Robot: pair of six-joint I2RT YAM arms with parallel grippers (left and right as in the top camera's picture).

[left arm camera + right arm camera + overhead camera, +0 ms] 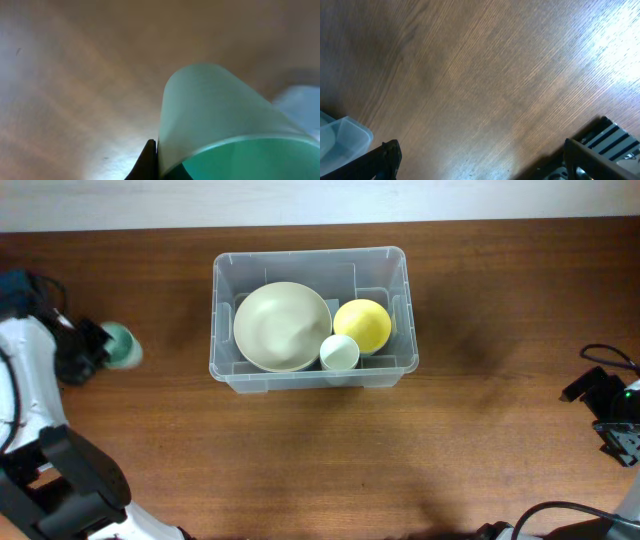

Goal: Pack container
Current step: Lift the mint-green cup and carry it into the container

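The container, a clear plastic bin, stands at the middle of the table. Inside it are a large cream bowl, a yellow bowl and a small pale cup. To its left a green cup is gripped by my left gripper, shut on its wall. In the left wrist view the green cup fills the lower right of the frame, with one black finger pressed against its outside. My right gripper hovers open over bare wood at the far right, a corner of the container at its left.
The wooden table runs to a pale wall strip at the back. Cables and the right arm's gripper sit at the right edge. The left arm's links cover the front left corner.
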